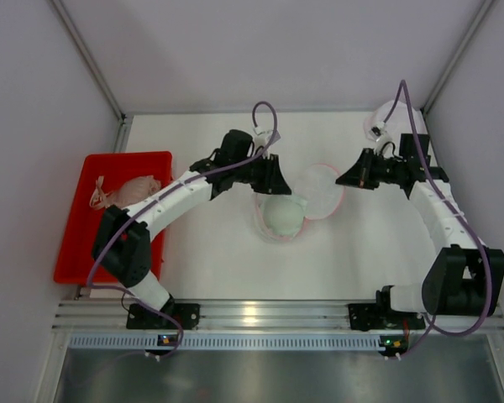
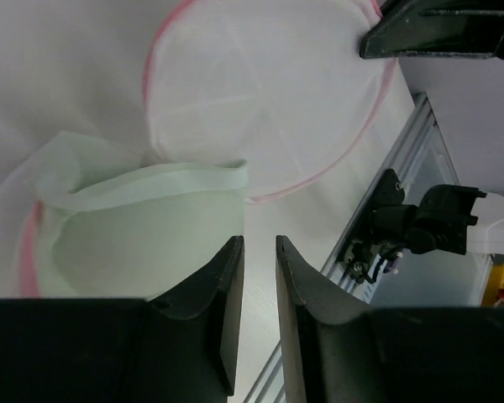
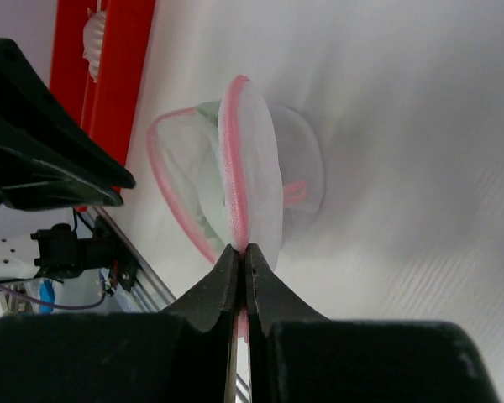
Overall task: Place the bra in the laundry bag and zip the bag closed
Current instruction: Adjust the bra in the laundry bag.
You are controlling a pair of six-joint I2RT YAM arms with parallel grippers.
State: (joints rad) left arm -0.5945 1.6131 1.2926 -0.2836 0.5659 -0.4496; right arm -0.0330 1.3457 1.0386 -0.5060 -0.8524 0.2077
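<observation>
The round white mesh laundry bag (image 1: 319,189) with a pink zip rim lies open like a clamshell at the table's middle. The pale green bra (image 1: 281,217) sits in its lower half; it also shows in the left wrist view (image 2: 143,227). My left gripper (image 1: 281,186) hovers just over the bra, its jaws a narrow gap apart and empty (image 2: 259,248). My right gripper (image 1: 344,180) is shut on the pink rim of the bag's lid (image 3: 239,168) and holds the lid raised on edge (image 3: 242,248).
A red tray (image 1: 84,168) stands at the left with a pinkish garment (image 1: 134,191) in it. The aluminium rail (image 1: 260,315) runs along the near edge. White walls enclose the table at the back and sides.
</observation>
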